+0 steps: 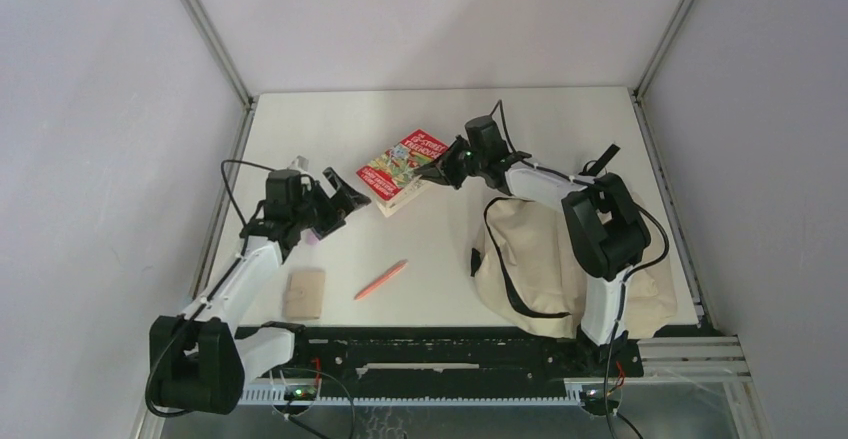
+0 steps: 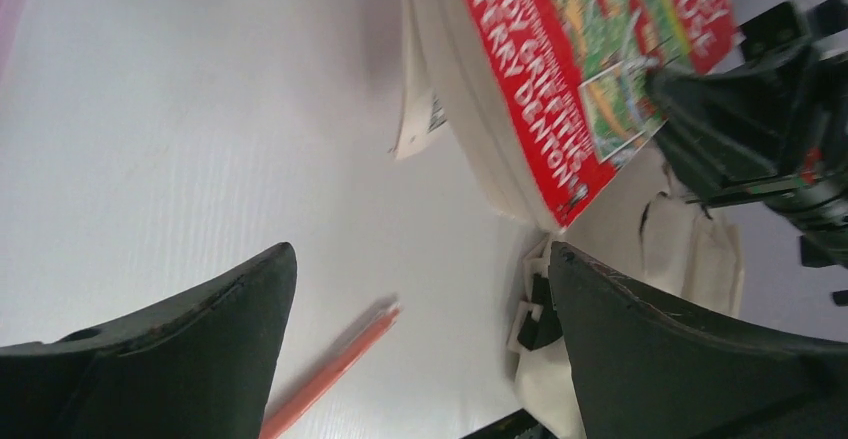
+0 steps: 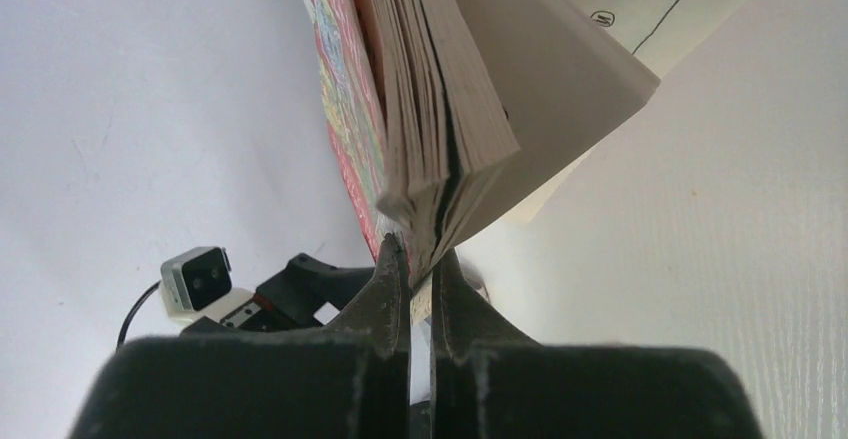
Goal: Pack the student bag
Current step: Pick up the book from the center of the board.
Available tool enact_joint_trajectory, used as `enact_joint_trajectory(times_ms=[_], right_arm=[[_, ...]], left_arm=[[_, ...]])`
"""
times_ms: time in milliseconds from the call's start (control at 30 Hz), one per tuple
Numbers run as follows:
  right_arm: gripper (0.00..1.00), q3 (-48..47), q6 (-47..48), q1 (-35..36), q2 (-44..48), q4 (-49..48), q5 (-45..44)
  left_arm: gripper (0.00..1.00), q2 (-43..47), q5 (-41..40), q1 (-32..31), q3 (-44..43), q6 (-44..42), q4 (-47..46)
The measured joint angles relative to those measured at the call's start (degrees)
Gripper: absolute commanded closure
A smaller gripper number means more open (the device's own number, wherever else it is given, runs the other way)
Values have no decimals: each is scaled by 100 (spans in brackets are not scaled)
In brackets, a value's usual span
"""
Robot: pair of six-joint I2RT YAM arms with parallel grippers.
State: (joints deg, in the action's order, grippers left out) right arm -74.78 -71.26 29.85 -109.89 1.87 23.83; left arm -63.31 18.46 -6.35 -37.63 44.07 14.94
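Overhead, one cream canvas backpack [image 1: 545, 254] lies near-right on the tabletop [image 1: 330, 129], long axis far-left to near-right. One right end effector [image 3: 418, 249] pinches one red paperback [image 1: 400, 169]; one left end effector [image 2: 420, 259] gapes wide, empty. One orange pencil [image 1: 381, 280].

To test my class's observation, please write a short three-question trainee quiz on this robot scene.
1. True or false: the left pincer stands open, holding nothing.
2. Which grips the red paperback book: A the left pincer, B the right pincer?
3. Name the thin thing lying between the tan rectangular block and the cream canvas backpack.
Key: 1 true; 2 B; 3 the orange pencil.
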Motion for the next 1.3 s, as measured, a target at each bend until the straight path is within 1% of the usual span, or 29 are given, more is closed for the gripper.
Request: enact_joint_trajectory(times_ms=[100, 200, 300, 567, 633, 800, 967, 1067, 1133, 1267, 1300], right_arm=[[100, 173, -70, -57, 105, -155, 162], [100, 256, -116, -101, 195, -210, 304], [100, 308, -197, -144, 240, -350, 476], [100, 352, -396, -212, 256, -684, 802], [100, 356, -439, -212, 256, -748, 872], [100, 398, -621, -212, 256, -990, 1001], [100, 417, -778, -212, 256, -1154, 1073], [100, 426, -844, -210, 256, -1187, 1102], [100, 426, -879, -210, 256, -1204, 1108], [100, 428, -894, -195, 256, -1235, 1110], [100, 435, -881, -195, 256, -1235, 1104]], left_arm=[[0, 7, 92, 33, 55, 57, -525], [0, 31, 258, 76, 264, 157, -1178], [0, 13, 466, 94, 455, 256, -1644], [0, -332, 925, 101, 752, 592, -2887], [4, -444, 986, 103, 778, 673, -3145], [17, -929, 1257, 103, 785, 973, -3985], [30, -1386, 1534, 98, 846, 1449, -4850], [42, -1434, 1606, 76, 949, 1716, -5261], [59, -1434, 1628, 50, 964, 1805, -5416], [95, -1432, 1609, 2, 966, 2002, -5663], [99, -1427, 1585, -2, 964, 2041, -5709]])
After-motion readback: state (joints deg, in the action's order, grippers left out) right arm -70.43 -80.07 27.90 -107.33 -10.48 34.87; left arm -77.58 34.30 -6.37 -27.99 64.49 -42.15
